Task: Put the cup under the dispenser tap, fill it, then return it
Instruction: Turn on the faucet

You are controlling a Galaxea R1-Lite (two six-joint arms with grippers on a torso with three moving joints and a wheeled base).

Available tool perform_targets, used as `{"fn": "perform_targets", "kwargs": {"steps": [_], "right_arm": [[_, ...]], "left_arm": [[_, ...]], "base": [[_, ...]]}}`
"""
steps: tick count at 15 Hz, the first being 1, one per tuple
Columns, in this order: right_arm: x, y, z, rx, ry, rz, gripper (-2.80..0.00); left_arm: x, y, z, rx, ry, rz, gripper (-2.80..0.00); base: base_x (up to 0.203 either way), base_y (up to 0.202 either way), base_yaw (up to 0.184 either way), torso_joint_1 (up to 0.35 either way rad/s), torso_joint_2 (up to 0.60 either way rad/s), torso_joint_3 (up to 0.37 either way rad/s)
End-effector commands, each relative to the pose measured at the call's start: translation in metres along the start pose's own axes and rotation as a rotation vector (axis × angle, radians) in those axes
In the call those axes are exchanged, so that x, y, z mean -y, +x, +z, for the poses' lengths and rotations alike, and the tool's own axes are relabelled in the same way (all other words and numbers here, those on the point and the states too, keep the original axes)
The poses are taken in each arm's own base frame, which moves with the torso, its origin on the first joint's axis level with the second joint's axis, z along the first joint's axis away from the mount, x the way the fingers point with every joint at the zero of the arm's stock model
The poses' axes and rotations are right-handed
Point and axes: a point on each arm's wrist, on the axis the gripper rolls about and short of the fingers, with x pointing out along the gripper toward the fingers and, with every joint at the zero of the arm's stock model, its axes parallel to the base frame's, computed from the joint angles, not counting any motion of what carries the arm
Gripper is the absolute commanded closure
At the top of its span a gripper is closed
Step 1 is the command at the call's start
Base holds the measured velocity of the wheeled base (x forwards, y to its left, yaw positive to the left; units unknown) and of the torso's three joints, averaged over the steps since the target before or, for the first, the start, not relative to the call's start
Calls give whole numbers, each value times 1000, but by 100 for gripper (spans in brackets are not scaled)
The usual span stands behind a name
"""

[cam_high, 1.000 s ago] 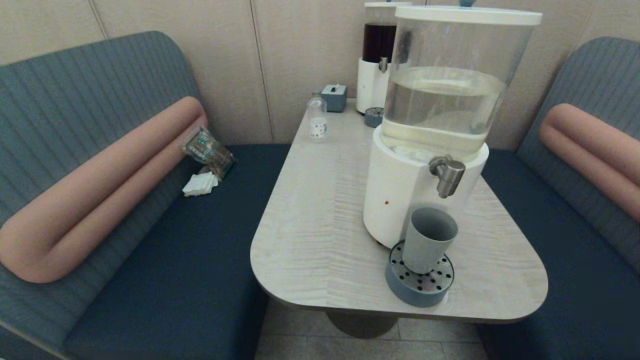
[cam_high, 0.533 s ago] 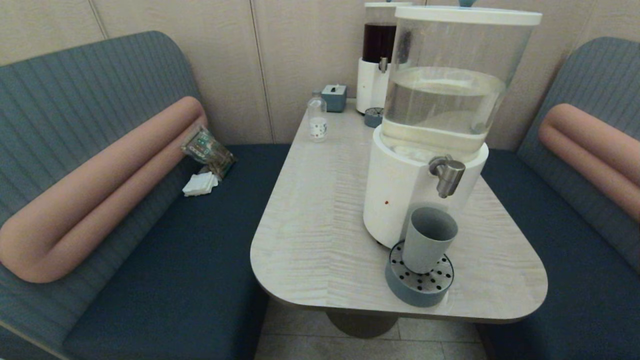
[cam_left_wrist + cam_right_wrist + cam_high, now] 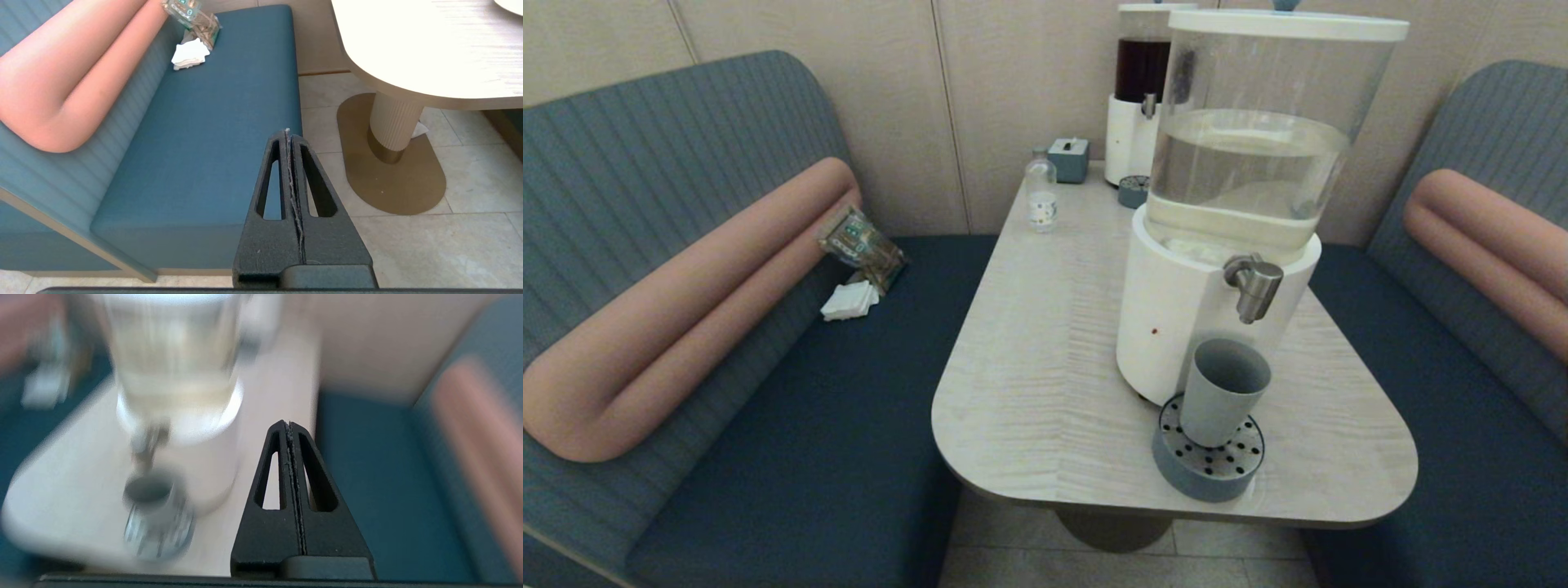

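Note:
The grey-blue cup (image 3: 1221, 392) stands upright on the round perforated drip tray (image 3: 1207, 461), right below the steel dispenser tap (image 3: 1254, 286) of the big white-based dispenser (image 3: 1217, 245). Neither arm shows in the head view. My right gripper (image 3: 289, 425) is shut and empty, off the table's near right side, with the cup (image 3: 149, 492) and the tap (image 3: 147, 445) ahead of it and to one side. My left gripper (image 3: 288, 132) is shut and empty, held up in front of the gap between the left bench and the table.
A small clear bottle (image 3: 1041, 196), a grey box (image 3: 1068, 159) and the dark-red dispenser (image 3: 1139, 98) stand at the table's far end. Blue benches with pink bolsters flank the table (image 3: 1045, 367). A packet (image 3: 862, 245) and napkins (image 3: 849, 300) lie on the left bench.

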Motion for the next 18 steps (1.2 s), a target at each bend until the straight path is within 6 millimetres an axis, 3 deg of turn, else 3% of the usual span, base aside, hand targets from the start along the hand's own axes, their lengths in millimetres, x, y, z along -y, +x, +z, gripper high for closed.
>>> {"fn": "perform_targets", "kwargs": {"steps": [1,4,10,15,18], "right_arm": [[-7,69,-12,-340,-14,68,0],[-26,94,-23,-506,-54,185,0],[-51,129,-18,-493,-92,282,0],[-70,180,-29,-561,-120,248,0],[-81,190,-31,-571,-130,263,0]], "left_arm": [[0,0,0,-1,0,0,0],[0,0,0,-2,0,0,0],[0,0,0,-2,0,-1,0],[0,0,0,-1,0,0,0],[0,0,0,-3,0,-1,0]], "base": [[0,0,0,0,0,0],[0,0,0,0,0,0],[0,0,0,0,0,0],[0,0,0,0,0,0],[0,0,0,0,0,0]]}}
